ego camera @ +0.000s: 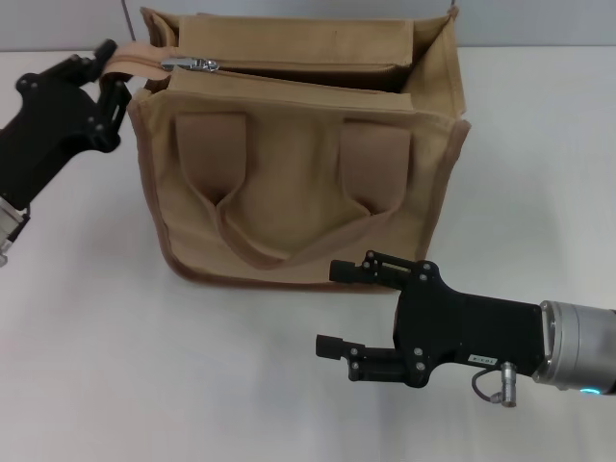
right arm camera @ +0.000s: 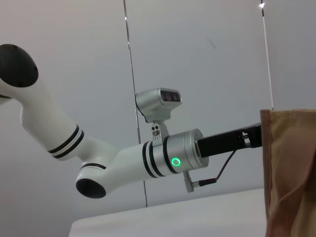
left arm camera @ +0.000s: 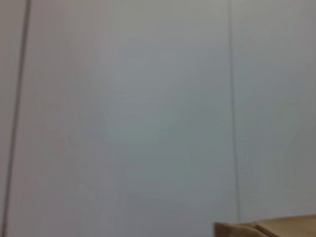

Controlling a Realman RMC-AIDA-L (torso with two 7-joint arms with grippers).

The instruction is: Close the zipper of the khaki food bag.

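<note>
The khaki food bag (ego camera: pixel 298 183) stands upright on the white table, its two strap handles facing me. Its top is open along most of its length. The zipper's silver pull tab (ego camera: pixel 189 64) lies at the bag's top left end. My left gripper (ego camera: pixel 114 69) is at the bag's upper left corner, closing on the tan fabric tail of the zipper (ego camera: pixel 135 60). My right gripper (ego camera: pixel 339 308) is open and empty, low in front of the bag's lower right. A bag corner (left arm camera: pixel 266 228) shows in the left wrist view, and the bag's edge (right arm camera: pixel 291 168) in the right wrist view.
The white table (ego camera: pixel 115 366) spreads around the bag. A grey wall (ego camera: pixel 289 14) stands behind it. The right wrist view shows my left arm (right arm camera: pixel 163 153) reaching to the bag.
</note>
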